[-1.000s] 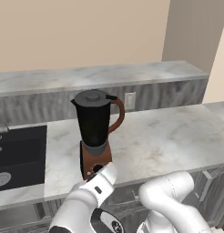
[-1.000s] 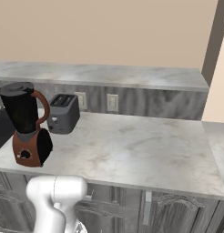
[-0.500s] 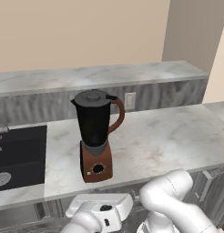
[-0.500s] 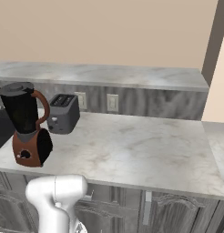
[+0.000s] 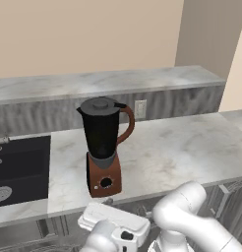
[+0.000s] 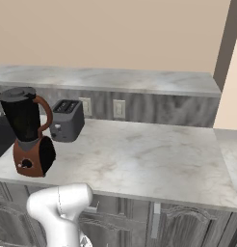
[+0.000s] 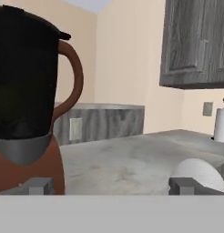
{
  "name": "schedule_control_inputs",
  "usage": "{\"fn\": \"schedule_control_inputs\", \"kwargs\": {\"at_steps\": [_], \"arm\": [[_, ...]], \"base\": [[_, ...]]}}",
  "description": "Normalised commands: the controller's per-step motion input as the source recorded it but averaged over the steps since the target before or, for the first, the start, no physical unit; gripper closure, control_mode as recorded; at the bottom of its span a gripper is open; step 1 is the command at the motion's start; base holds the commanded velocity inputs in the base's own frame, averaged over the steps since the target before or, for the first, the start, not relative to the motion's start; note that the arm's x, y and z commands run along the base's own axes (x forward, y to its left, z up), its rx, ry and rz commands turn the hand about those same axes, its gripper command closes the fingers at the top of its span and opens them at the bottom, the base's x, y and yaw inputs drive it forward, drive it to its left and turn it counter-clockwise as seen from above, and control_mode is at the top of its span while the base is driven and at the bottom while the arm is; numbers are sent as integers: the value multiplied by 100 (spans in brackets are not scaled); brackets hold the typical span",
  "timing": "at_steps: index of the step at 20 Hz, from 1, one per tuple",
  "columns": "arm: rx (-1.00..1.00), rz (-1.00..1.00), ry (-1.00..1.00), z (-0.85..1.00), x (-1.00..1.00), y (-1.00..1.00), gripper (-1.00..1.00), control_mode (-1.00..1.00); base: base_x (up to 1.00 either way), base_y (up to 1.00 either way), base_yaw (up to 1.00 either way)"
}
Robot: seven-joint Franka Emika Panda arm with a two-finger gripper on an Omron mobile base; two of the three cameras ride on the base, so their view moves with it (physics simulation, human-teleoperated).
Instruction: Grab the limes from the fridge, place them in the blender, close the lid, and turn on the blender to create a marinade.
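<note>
The blender (image 5: pixel 104 147) stands on the grey marble counter (image 5: pixel 177 147), a dark jug on a reddish-brown base with a round knob (image 5: pixel 106 183). Its dark lid (image 5: pixel 100 104) sits on top of the jug. From the right, the blender (image 6: pixel 28 132) stands at the counter's left end, with the lid (image 6: pixel 17 93) on. My white hand (image 5: pixel 113 222) hangs low, just below the counter's front edge in front of the blender base. In the hand view my gripper (image 7: pixel 111 186) is open and empty, with the blender (image 7: pixel 27 100) close at the left. The limes and the fridge are out of view.
A grey toaster (image 6: pixel 66 120) stands against the back wall right of the blender. A black sink (image 5: pixel 19 167) lies to the blender's left. A raised ledge (image 5: pixel 118 81) runs behind the counter. A paper towel roll (image 7: pixel 221 125) and upper cabinets (image 7: pixel 196 41) lie far off.
My hand has drawn back from the blender's knob and sunk below the counter's front edge. The blender and lid have not moved. The gripper stays open.
</note>
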Motion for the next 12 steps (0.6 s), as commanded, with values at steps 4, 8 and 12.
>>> {"fn": "schedule_control_inputs", "kwargs": {"at_steps": [4, 8, 12], "arm": [[17, -17, -5, 0, 31, 0, -100, -100], [15, -17, 0, -5, 31, -1, -100, -100], [13, -8, 0, -22, 46, 1, -100, -100]], "base": [[0, 0, 0], [0, 0, 0], [0, 0, 0]]}}
